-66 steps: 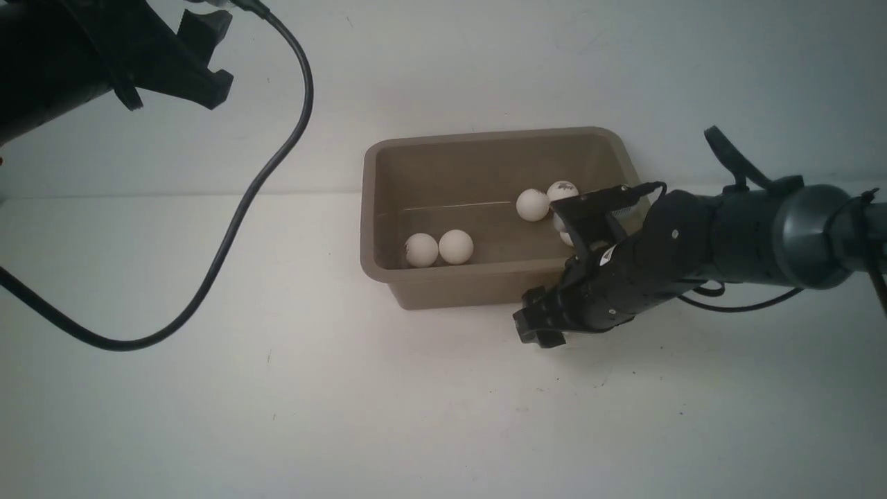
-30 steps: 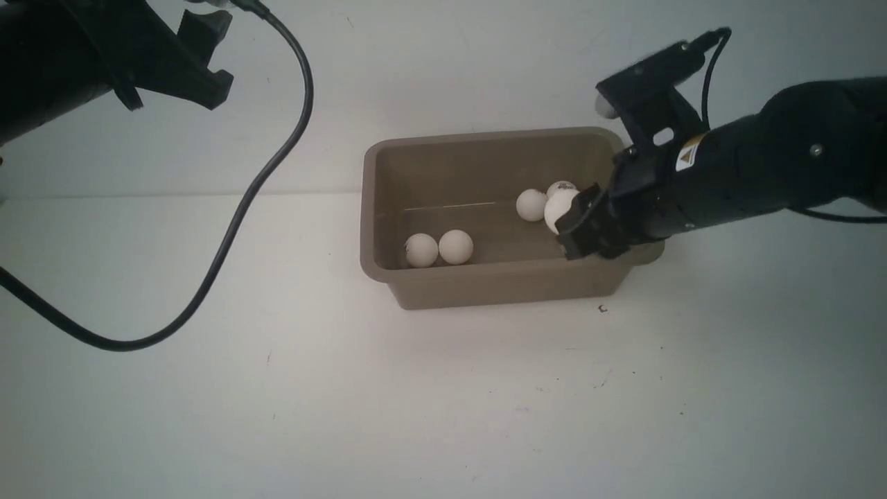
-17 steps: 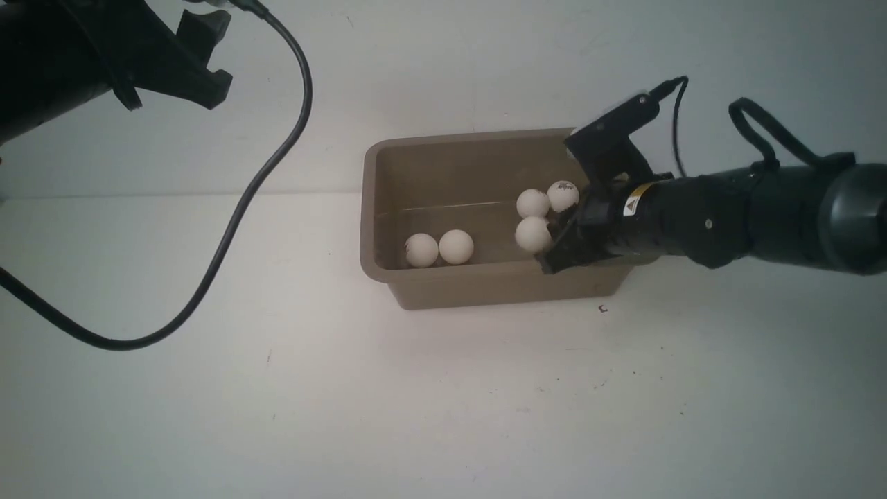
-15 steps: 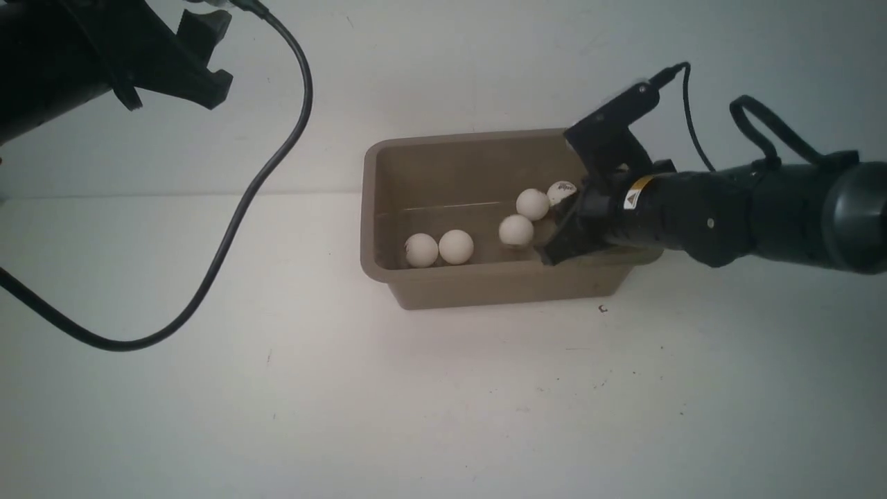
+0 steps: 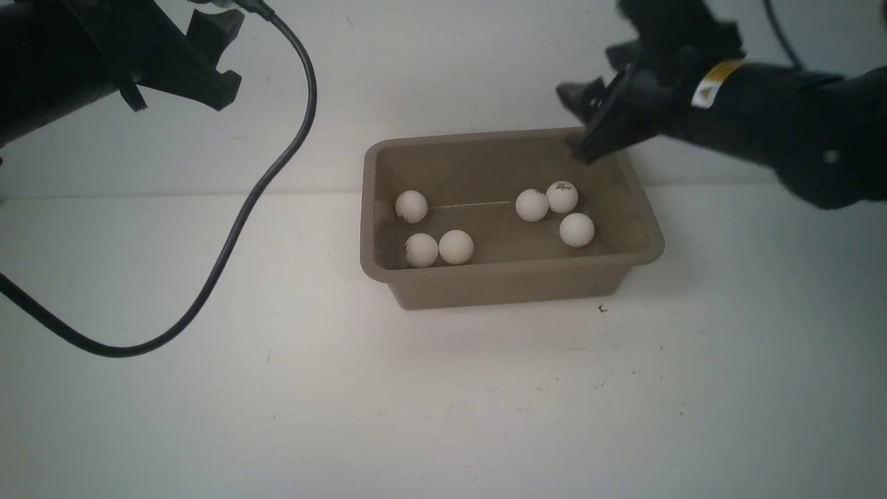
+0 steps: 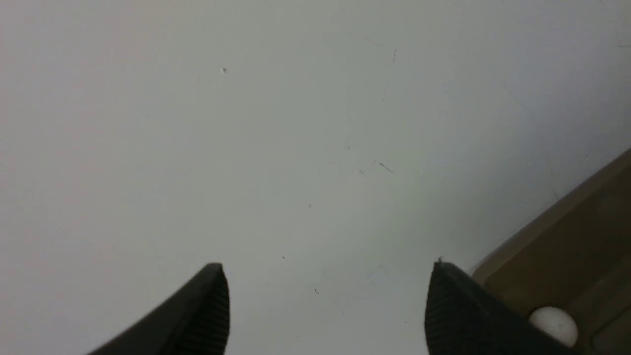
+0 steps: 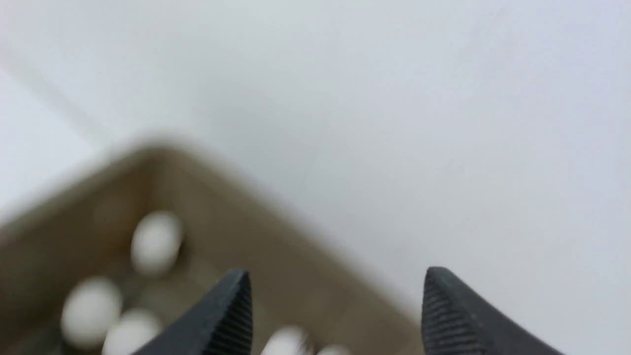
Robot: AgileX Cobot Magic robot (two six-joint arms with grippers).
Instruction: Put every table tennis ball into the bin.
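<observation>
The table tennis balls [image 5: 456, 247], small matte white spheres, all six lie inside the rectangular taupe plastic bin [image 5: 499, 287], so none seems left to fetch. That likely explains why the right gripper [image 5: 572, 121] hangs spread and empty above its far right corner. The left gripper [image 5: 234, 55] waits well aside, equally spread and empty.

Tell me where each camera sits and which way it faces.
Front view: on the robot's side between its arms, facing forward and down at the table, the bin and six balls inside; left gripper shows upper left, right gripper upper right.
Left wrist view: on the left wrist, looking between its open jaws at table and a bin corner holding one ball.
Right wrist view: on the right wrist, between open jaws, at a blurred bin corner with balls.
Shared: all show the bin.
</observation>
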